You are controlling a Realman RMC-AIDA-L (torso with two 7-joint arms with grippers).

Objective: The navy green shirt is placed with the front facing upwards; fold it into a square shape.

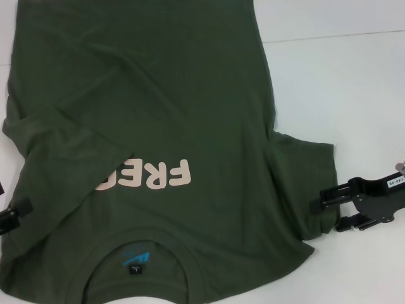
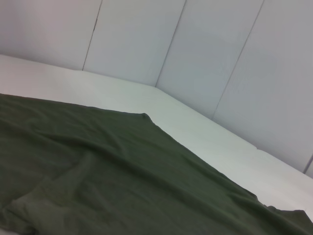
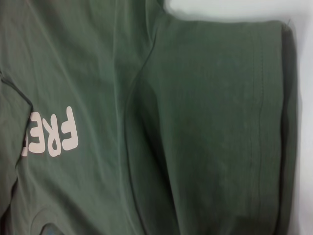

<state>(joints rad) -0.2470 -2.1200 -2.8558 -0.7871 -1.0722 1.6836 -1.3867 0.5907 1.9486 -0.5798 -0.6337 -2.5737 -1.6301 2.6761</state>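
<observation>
The navy green shirt (image 1: 164,114) lies flat on the white table (image 1: 342,88), front up, collar (image 1: 136,244) toward me. Its left sleeve (image 1: 69,136) is folded in across the chest and covers the end of the pale "FREE" lettering (image 1: 158,176). The other sleeve (image 1: 304,183) still lies spread out. My right gripper (image 1: 329,208) sits open at that sleeve's outer edge, and the right wrist view looks down on the sleeve (image 3: 215,122) and lettering (image 3: 51,132). Only a tip of my left gripper (image 1: 14,214) shows at the shirt's left edge. The left wrist view shows the shirt (image 2: 107,181), the table and the wall panels.
Bare white table (image 1: 354,126) lies to the right of the shirt and beyond it (image 2: 195,122). Pale wall panels (image 2: 210,54) stand behind the table's far edge. A seam line (image 1: 329,36) crosses the table at the upper right.
</observation>
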